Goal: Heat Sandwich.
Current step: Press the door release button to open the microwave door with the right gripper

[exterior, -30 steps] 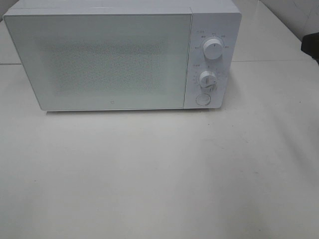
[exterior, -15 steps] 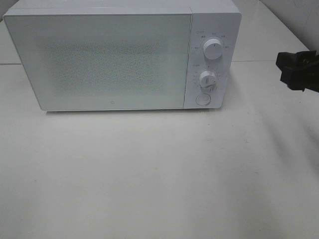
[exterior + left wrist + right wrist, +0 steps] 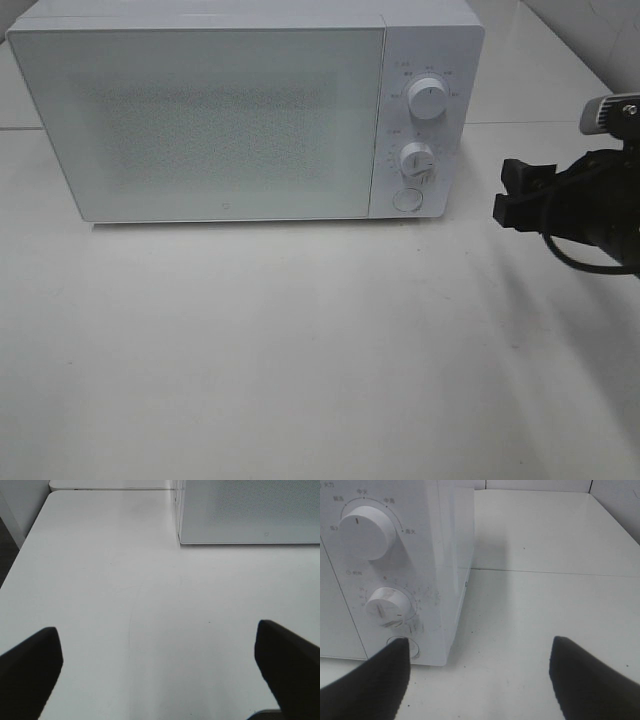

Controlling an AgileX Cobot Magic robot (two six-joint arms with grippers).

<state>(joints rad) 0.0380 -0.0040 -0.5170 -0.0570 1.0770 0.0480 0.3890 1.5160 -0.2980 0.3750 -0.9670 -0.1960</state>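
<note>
Moving in from the right edge since the earlier frame, the right claw (image 3: pixel 505 190) is hanging spread and empty beside the microwave (image 3: pixel 230 120) — it should be lining one fingertip squarely on the round button (image 3: pixel 406 199). The left claw (image 3: pixel 157 645) is gaping over the glossy white table (image 3: pixel 300 340) — the sandwich is showing nowhere.

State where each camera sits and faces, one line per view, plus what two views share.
Exterior high: mounted high in front, looking down at the closed microwave on the table; right gripper at right.
Left wrist: on the left arm, facing over the table to the microwave door; left gripper open.
Right wrist: on the right arm, facing the knobs between its open fingers.
Shared: exterior high and right wrist both show the knobs.
</note>
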